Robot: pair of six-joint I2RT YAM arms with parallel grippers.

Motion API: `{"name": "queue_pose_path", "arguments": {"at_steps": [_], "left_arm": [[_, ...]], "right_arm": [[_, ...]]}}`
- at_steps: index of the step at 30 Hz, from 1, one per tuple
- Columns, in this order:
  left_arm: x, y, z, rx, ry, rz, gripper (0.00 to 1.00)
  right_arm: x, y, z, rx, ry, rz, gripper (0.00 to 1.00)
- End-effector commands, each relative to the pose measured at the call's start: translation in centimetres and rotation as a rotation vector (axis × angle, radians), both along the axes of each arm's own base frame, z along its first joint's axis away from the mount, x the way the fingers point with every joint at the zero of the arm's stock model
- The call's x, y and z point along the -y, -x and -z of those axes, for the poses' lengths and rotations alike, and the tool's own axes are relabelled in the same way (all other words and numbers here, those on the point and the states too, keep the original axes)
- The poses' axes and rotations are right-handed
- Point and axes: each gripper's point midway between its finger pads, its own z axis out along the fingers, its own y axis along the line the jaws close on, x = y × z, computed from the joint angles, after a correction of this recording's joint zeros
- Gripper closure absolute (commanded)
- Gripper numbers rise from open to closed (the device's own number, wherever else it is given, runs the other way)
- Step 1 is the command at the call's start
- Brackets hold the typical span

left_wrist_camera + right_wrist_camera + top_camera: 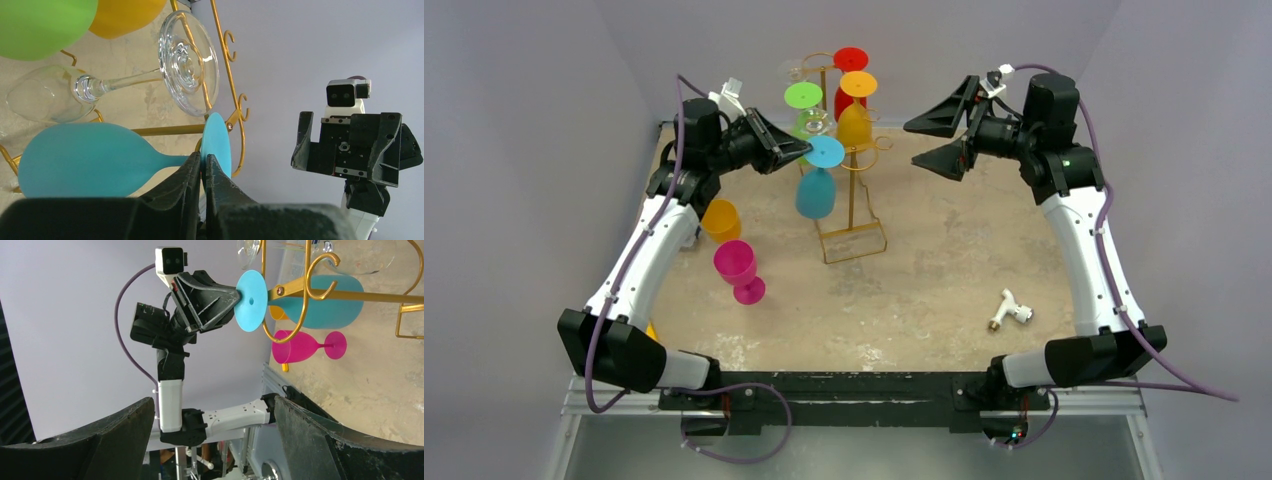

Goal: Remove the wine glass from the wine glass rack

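Plain pale grey walls [524,100] close in a tan, mottled surface [944,270] with paler worn patches toward its near edge, where a black bar [844,385] carries both arm bases. At the left, an orange glass [720,220] sits on the surface, partly hidden by the left arm. Just in front of it a pink glass [739,270] stands upright on its foot. Above them the left claw [802,152] is clenched on the rim of the round foot of the turquoise wine glass [816,185]. The left wrist view shows its two fingers [192,172] pressed almost together, with the foot's edge between them. That glass hangs upside down from a hook arm on the left side of the gold wire rack [854,200], its bowl pointing down above the surface. The rack stands at the middle of the surface, toward the far wall, on a rectangular wire base. It also holds a green-footed glass [803,95], a clear glass [814,122], a red glass [851,58] and a yellow glass [855,120], all inverted. To the right of the rack the right claw [919,143] hangs in the air, released, its jaws spread wide with nothing between them. Nearer the front, on the right side, a small white pipe fitting [1009,312] lies on the surface, well apart from everything else.
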Motion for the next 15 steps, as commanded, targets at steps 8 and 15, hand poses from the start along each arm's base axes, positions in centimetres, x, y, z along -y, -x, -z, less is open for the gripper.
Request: {"name": "queue_pose_path", "arguments": {"at_steps": [8,15], "left_arm": [[0.07,0.60,-2.97,0.044,0.043,-0.008,1.00],[-0.19,0.76,-3.49,-0.015,0.056,-0.038,1.00]], "right_arm": [[-0.01,1.34,-1.99,0.078,-0.010,-0.041,0.12],[-0.05,1.44,-1.98,0.078,-0.011,-0.048,0.12]]}}
